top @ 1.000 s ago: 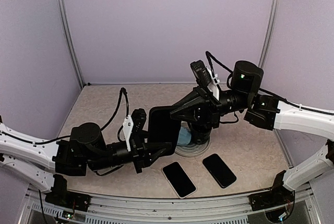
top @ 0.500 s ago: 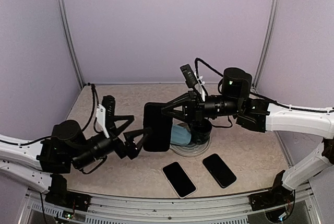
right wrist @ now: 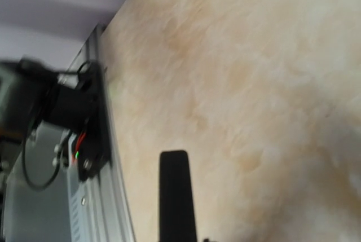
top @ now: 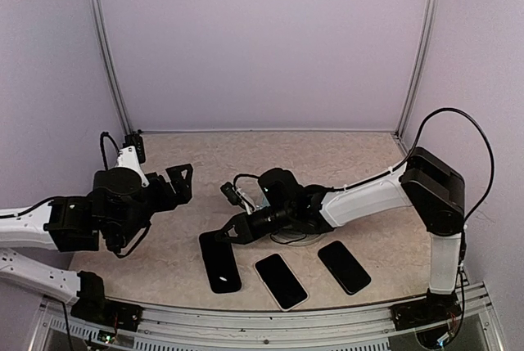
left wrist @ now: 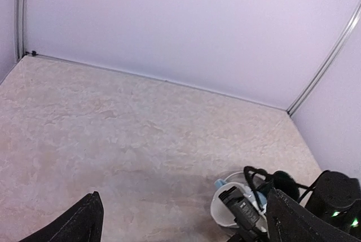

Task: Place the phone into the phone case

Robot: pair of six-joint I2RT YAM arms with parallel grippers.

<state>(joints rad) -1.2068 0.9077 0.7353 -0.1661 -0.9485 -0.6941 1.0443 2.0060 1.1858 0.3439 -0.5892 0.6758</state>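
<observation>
A black phone case is held tilted over the table near the front, and I cannot tell if a phone is inside it. My right gripper is low at its far end, shut on that end. In the right wrist view the phone case runs up from the bottom edge as a dark slab. Two phones with glossy screens, one phone and the other phone, lie to the right of the case. My left gripper is pulled back at the left, open and holding nothing. Its fingers stand wide apart.
A white bowl with something blue inside sits at mid table, mostly hidden behind the right arm. The metal front rail runs close beside the case. Purple walls close in the back and both sides.
The left gripper opened, let go of the case and drew back to the left. The right arm swung down and left, bringing the case from mid-air down close to the table.
</observation>
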